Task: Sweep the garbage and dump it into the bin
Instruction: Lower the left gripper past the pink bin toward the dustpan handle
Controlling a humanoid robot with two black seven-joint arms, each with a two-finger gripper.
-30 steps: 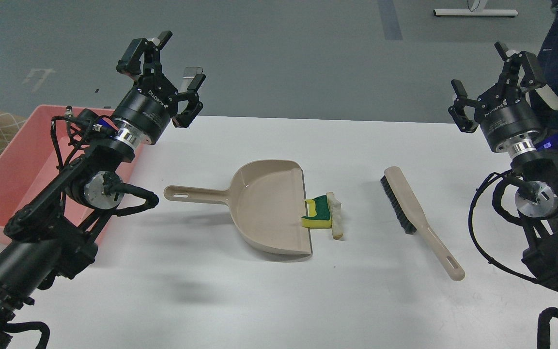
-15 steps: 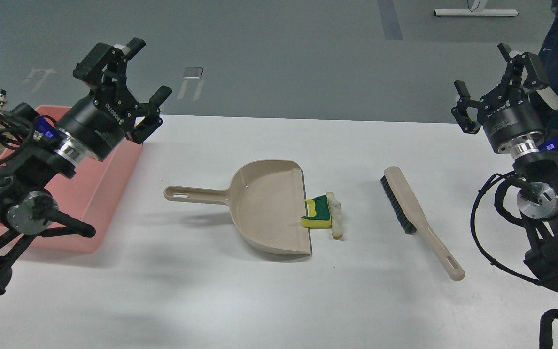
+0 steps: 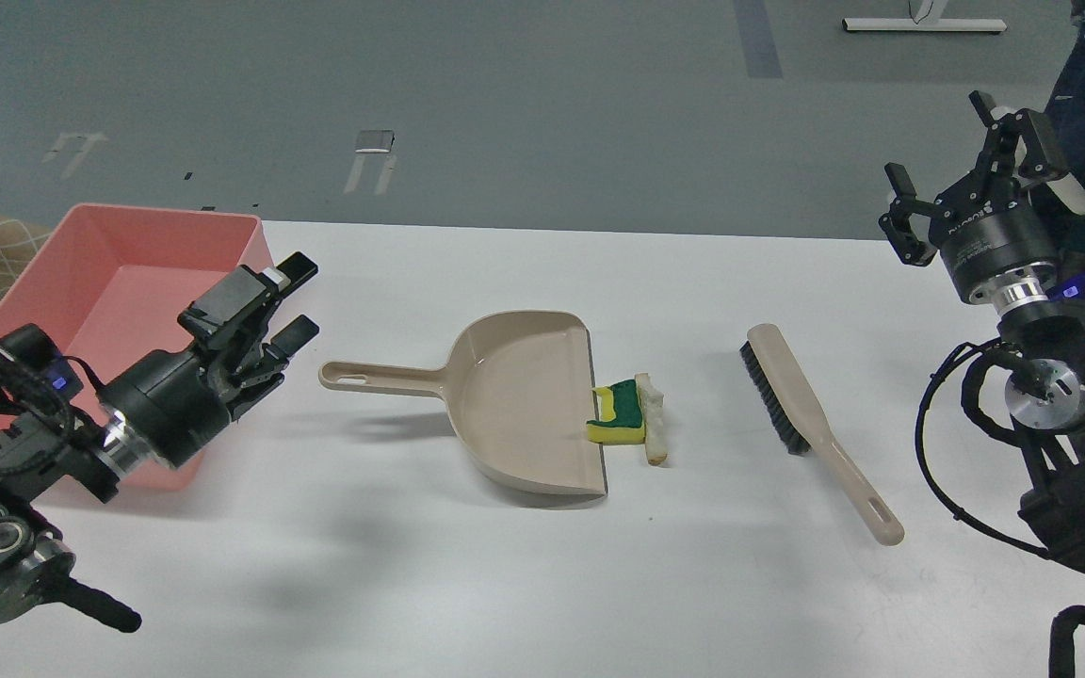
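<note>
Dustpan [image 3: 514, 400] first, since everything else sits around it: beige, flat on the white table [image 3: 505, 584], handle pointing toward the pink bin [image 3: 119, 282]. The bin's near end is hidden behind the left arm, and its left side is cut off by the picture's edge. The yellow-and-green sponge [image 3: 620, 415] lies right at the dustpan's open lip, touching it, and the bread slice [image 3: 654, 424] leans against the sponge's far side, so only a narrow strip of crust and crumb shows. Beyond the bread, well apart from the pan, the beige hand brush [image 3: 811, 424] lies with its dark bristles facing the dustpan. The left gripper [image 3: 293, 301] hovers high above the table, short of the dustpan's handle, fingers parted and holding nothing. The right gripper [image 3: 966, 169] hangs raised, far past the brush, fingers spread wide and empty.
</note>
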